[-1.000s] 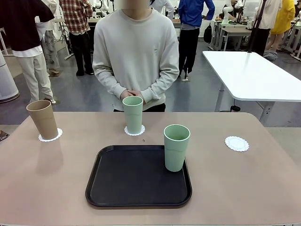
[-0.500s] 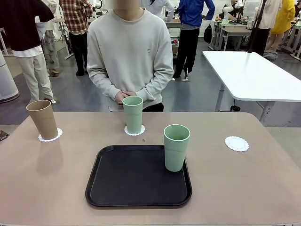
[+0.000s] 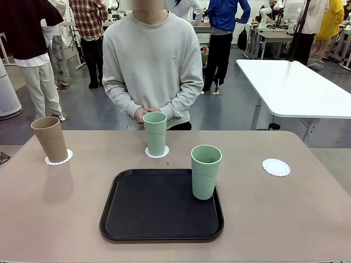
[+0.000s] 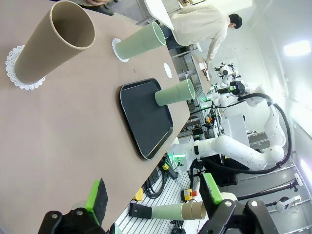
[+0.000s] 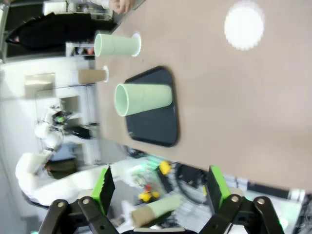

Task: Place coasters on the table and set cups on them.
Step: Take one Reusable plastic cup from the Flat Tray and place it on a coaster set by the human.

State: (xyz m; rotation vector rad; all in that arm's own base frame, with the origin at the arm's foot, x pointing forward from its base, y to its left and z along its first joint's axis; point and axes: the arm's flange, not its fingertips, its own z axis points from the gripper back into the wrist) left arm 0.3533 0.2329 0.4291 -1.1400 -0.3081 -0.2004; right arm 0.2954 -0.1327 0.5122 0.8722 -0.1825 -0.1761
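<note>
tan cup (image 3: 49,139): upright on the left coaster (image 3: 58,159), at the table's far left; we count this pair as finished.
far green cup (image 3: 155,133): upright on the middle coaster (image 3: 157,153), just in front of the person; we judge this pair finished too.
near green cup (image 3: 205,171): upright on the black tray (image 3: 148,205), near its far right corner; we take it for the one cup not yet set out, kept on the tray it was carried on.
bare coaster (image 3: 276,167): flat on the table to the right, well apart from the tray, nothing on it; we read it as laid ready for the near green cup.
left gripper (image 4: 152,185): jaws spread wide with nothing between them, held back beyond the table's near edge.
right gripper (image 5: 160,180): jaws likewise wide apart and empty, drawn back off the table; we judge it the better placed arm for the right-hand coaster.
person (image 3: 152,66): stands at the far edge, hands (image 3: 147,113) clasped behind the far green cup, touching nothing on the table; waiting, we suppose.
table (image 3: 285,219): smooth beige-tan top, rounded corners, level and matte, so we expect the cups to stand steady.
room: an open workshop with a grey floor; a white table (image 3: 296,87) behind to the right; other people standing farther off.
</note>
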